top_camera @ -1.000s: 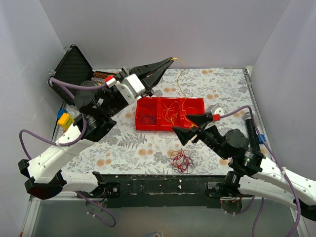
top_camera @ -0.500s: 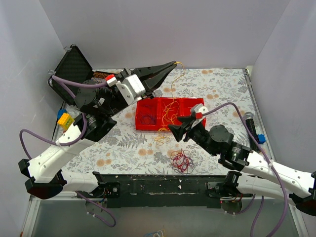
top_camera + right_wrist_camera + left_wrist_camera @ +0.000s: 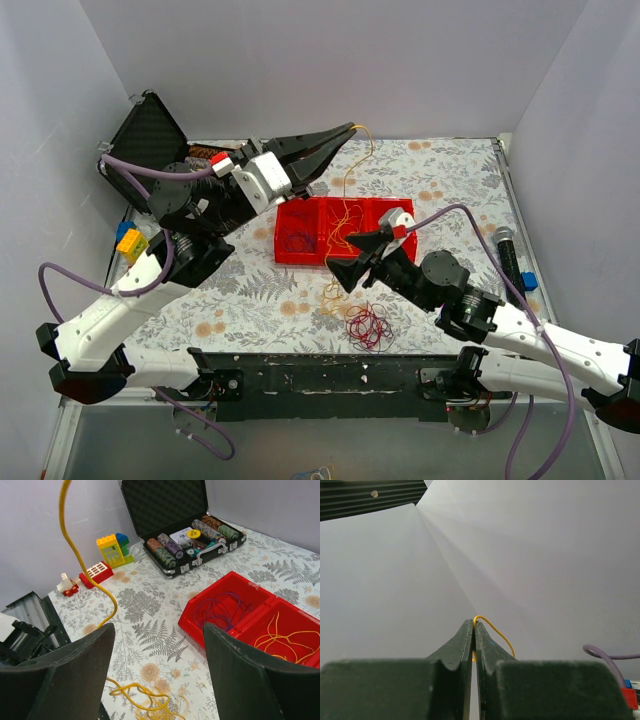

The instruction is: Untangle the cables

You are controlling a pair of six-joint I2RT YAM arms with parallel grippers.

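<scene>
Red wires (image 3: pixel 368 325) are bunched by the tabletop's near edge. Beyond, the right gripper (image 3: pixel 341 256) is held agape beside yellow wire (image 3: pixel 333 290) trailing from the red tray (image 3: pixel 320 201). Farthest, its end is clamped high in the left gripper (image 3: pixel 349 128), seemingly to draw it out.

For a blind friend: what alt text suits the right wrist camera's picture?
A yellow cable hangs past the open right gripper onto a floral table. Beyond lie a red tray holding purple strands and yellow strands, an open black case and toy bricks.

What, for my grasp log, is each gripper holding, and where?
Left gripper pinches the yellow cable near its upper end, right at its tips. Right gripper is open, holding nothing.
</scene>
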